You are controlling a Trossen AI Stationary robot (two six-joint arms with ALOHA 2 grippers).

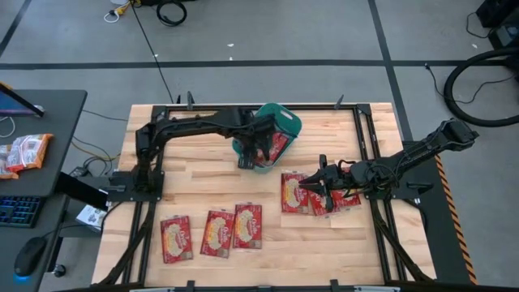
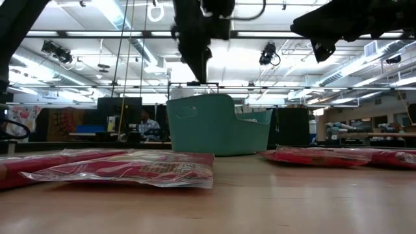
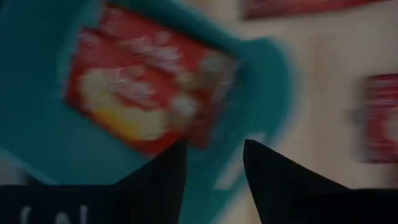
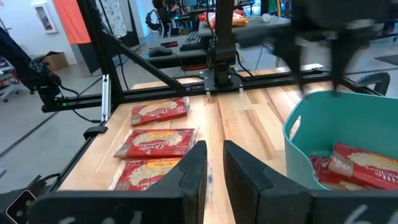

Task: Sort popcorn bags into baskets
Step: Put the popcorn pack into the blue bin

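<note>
Popcorn packet in the teal tub, my left fingers spread above it

Dark fingertips of my left gripper (image 3: 211,171) fill the near edge of the left wrist view, spread apart with nothing between them. Just past them a red popcorn bag (image 3: 146,93) with a yellowish-cream centre lies inside the teal basket (image 3: 37,124); its white lettering is too blurred to read.

My right gripper (image 4: 214,165) hangs above the table with its fingers nearly together and nothing visibly between them. On the packets ahead of it (image 4: 155,143) I can make out cursive white script, possibly "Orville", though I cannot be sure.

From above, my left arm reaches from the table's left side across to the basket (image 1: 284,122) near the far middle, gripper pointing down over it. My right gripper (image 1: 318,183) sits over a cluster of bags (image 1: 293,193) right of centre. Three more bags (image 1: 212,234) lie in a row near the front edge.

All of this rests on a pale wooden butcher-block table (image 1: 203,174) framed by black rails. Beyond it are grey floor, cables, a desk with a keyboard, and a ceiling with strip lights.
</note>
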